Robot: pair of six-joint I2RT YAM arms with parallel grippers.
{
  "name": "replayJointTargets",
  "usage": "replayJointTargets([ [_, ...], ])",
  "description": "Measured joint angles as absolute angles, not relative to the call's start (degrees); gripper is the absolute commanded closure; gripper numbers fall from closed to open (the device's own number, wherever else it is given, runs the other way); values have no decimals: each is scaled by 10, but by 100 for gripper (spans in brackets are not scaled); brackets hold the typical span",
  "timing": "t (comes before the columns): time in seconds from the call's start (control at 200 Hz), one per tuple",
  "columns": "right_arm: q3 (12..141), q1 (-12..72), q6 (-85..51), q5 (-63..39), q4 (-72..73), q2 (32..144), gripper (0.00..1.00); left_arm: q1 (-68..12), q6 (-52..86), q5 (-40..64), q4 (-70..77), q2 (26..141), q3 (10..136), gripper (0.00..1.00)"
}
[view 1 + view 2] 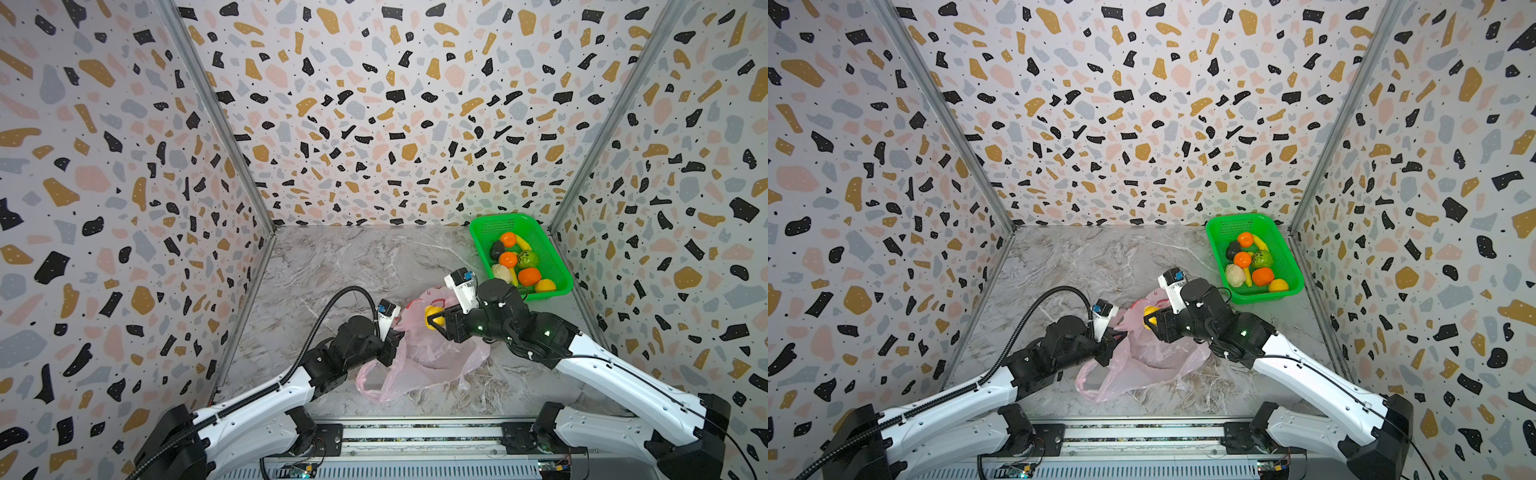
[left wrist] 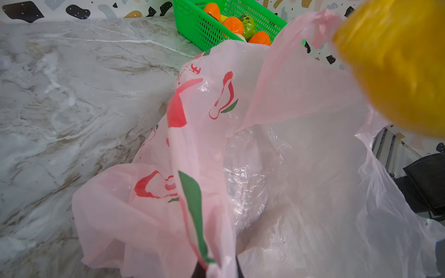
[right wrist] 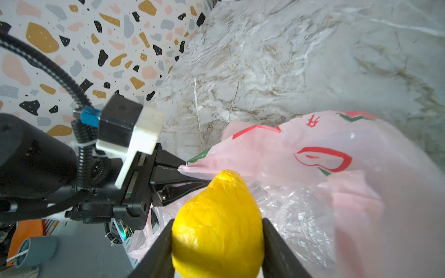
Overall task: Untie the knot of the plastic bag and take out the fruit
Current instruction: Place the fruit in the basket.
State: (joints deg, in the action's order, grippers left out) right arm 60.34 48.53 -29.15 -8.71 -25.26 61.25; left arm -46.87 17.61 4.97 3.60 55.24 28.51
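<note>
The pale pink plastic bag (image 1: pixel 428 353) (image 1: pixel 1142 361) lies crumpled in the middle of the marble table, its mouth gaping open. The knot does not show in any view. My left gripper (image 1: pixel 395 336) (image 3: pixel 183 168) is shut on the bag's rim, which it holds lifted. My right gripper (image 1: pixel 434 319) (image 3: pixel 218 220) is shut on a yellow lemon-like fruit (image 3: pixel 216 204) (image 2: pixel 397 60) just above the bag's mouth. In the left wrist view the bag's inside (image 2: pixel 289 168) looks empty. Other fruit lies in the green basket: tangerines (image 1: pixel 508 239), a dark avocado (image 1: pixel 497 249), a green one (image 1: pixel 527 258), a cream one (image 1: pixel 500 272).
The green basket (image 1: pixel 490 226) stands at the back right corner, just behind my right arm, and also holds a banana and a yellow-orange piece (image 1: pixel 545 285). Patterned walls close in three sides. A metal rail (image 1: pixel 415 432) runs along the front edge.
</note>
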Motion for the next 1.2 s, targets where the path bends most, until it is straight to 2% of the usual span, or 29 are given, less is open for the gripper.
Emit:
replayJointTargets([
  [0.13,625,411,-265,-114,-263,613,56,-469,176,37,30,550,289,100],
  [0.3,635,274,-225,-156,-264,626,56,-468,176,18,19,548,293,100],
  [0.591,637,80,-188,-180,-197,725,56,-462,175,-4,7,544,300,100],
  [0.861,656,-13,-172,-147,-118,841,56,-455,175,-19,-1,544,301,100],
  [1.101,711,-51,-171,-137,-84,957,54,-448,176,-31,-1,543,301,100],
  [1.201,726,-55,-168,-130,-79,990,46,-446,176,-36,0,543,301,100],
])
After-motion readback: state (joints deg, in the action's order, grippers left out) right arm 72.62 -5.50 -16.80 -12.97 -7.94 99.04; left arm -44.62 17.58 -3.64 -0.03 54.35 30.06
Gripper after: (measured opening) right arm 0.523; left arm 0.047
